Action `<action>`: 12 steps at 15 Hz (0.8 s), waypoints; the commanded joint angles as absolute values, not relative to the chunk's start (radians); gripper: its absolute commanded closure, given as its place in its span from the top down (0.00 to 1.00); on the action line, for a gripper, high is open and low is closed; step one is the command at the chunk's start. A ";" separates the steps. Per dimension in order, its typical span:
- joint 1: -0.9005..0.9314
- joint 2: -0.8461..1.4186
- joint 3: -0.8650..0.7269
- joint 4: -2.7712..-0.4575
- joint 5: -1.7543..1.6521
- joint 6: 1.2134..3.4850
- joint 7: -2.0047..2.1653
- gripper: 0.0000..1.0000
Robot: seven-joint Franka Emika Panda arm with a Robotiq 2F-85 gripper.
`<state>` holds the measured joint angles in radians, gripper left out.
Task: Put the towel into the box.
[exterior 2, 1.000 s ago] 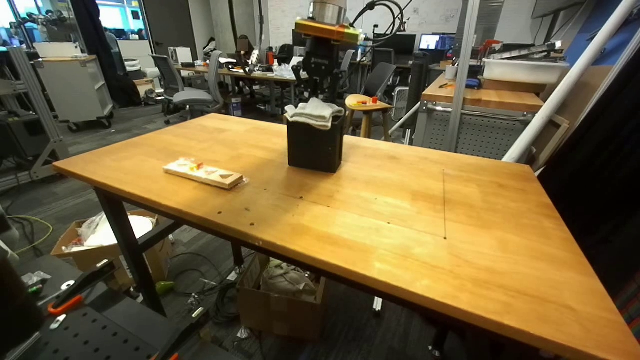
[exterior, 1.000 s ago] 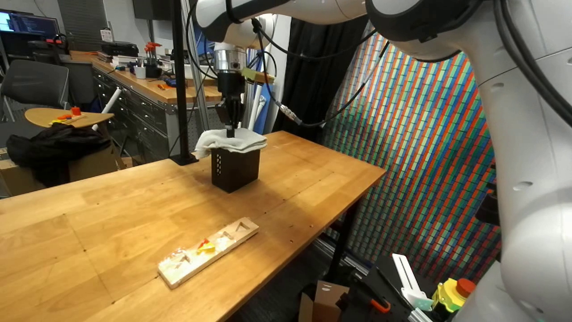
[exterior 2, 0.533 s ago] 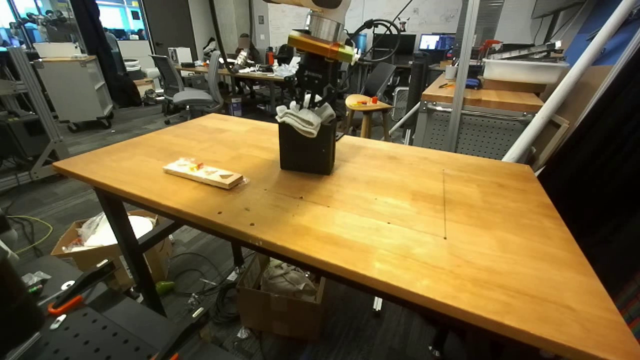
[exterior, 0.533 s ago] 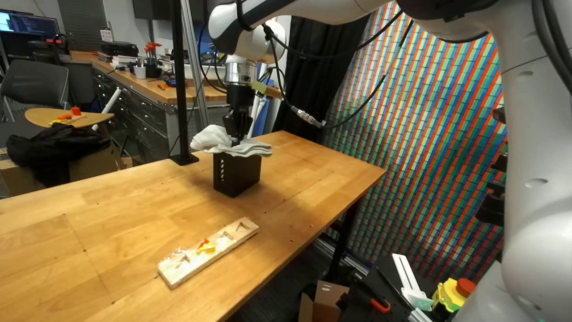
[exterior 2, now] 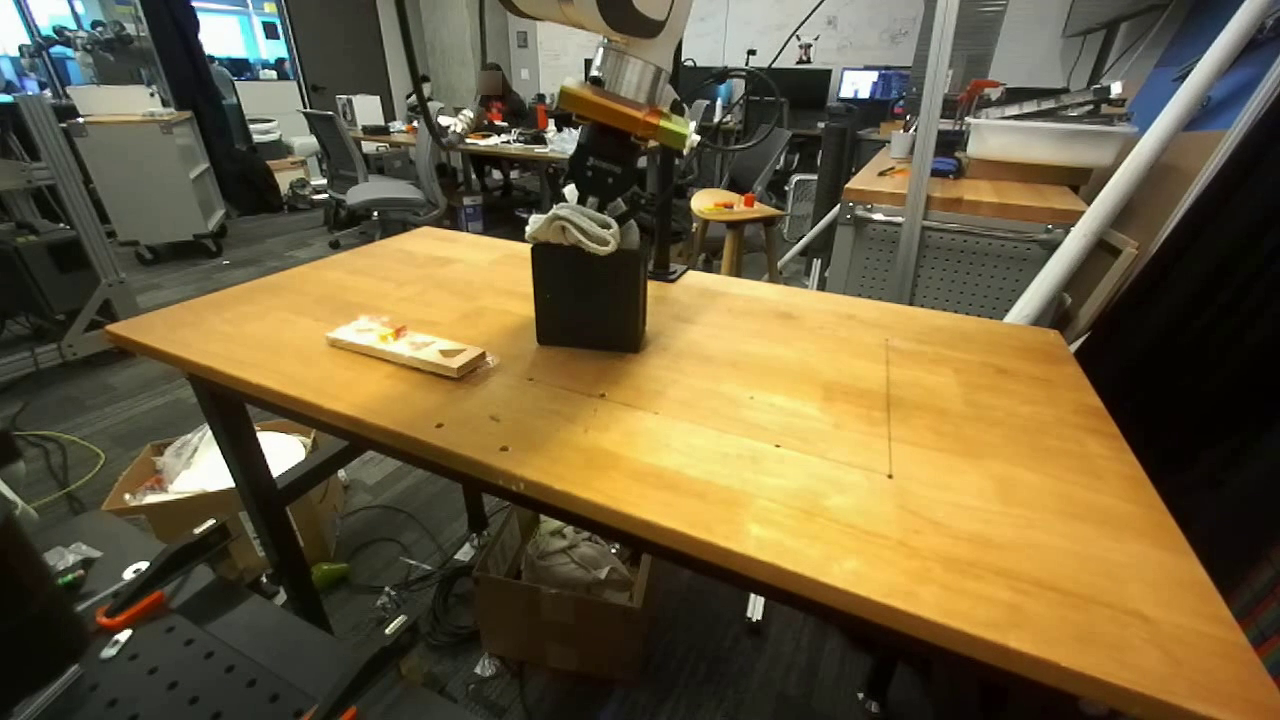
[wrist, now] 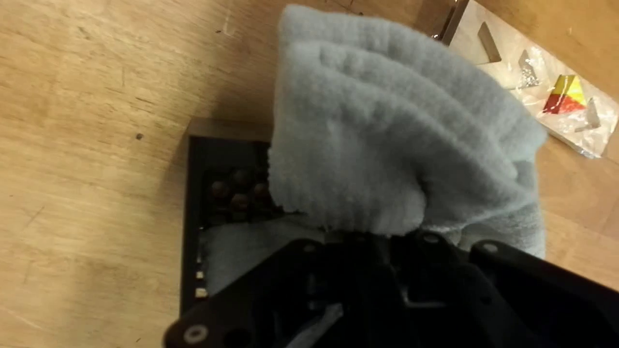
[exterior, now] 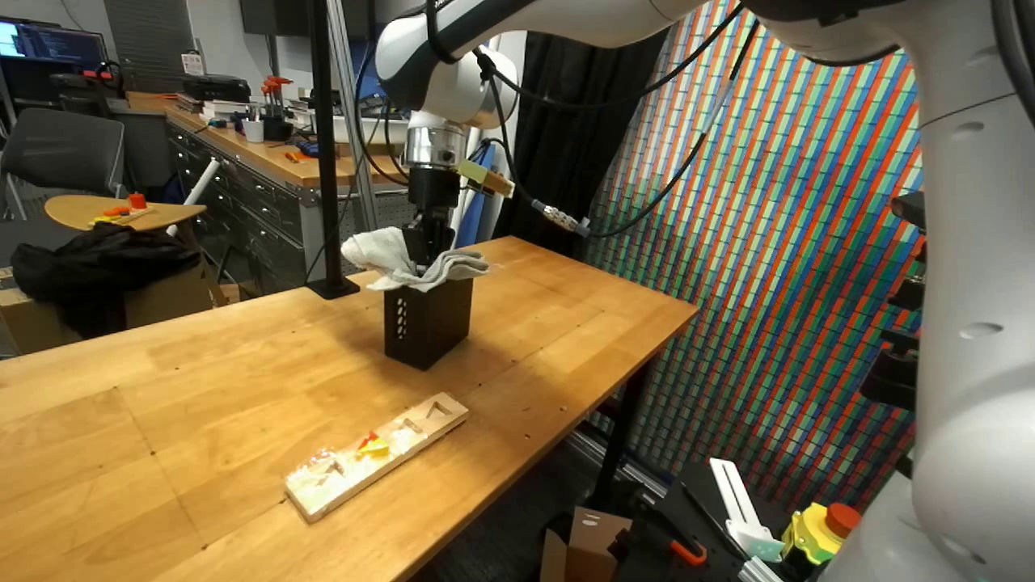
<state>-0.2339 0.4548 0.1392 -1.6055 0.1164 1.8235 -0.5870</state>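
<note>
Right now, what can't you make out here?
Tips of the gripper: hidden by the towel, both exterior views.
Inside the box: mostly covered by towel and gripper, wrist view.
The arm: cut off by the top edge in an exterior view.
Text on the monitor: too small in an exterior view.

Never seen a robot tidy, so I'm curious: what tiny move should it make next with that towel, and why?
Probably press the tool a little lower: it sits in a dip in the towel, whose ends rise above the box and spread past its rim, so more of the towel likely needs tucking in.
</note>
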 commanded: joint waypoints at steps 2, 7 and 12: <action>-0.201 0.494 0.120 -1.609 0.158 1.811 -0.651 0.05; -0.192 0.528 0.119 -1.586 0.167 1.784 -0.681 0.05; -0.180 0.446 0.097 -1.606 0.134 1.788 -0.646 0.06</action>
<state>-0.2055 0.5020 0.1290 -1.6006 0.1431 1.8032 -0.6527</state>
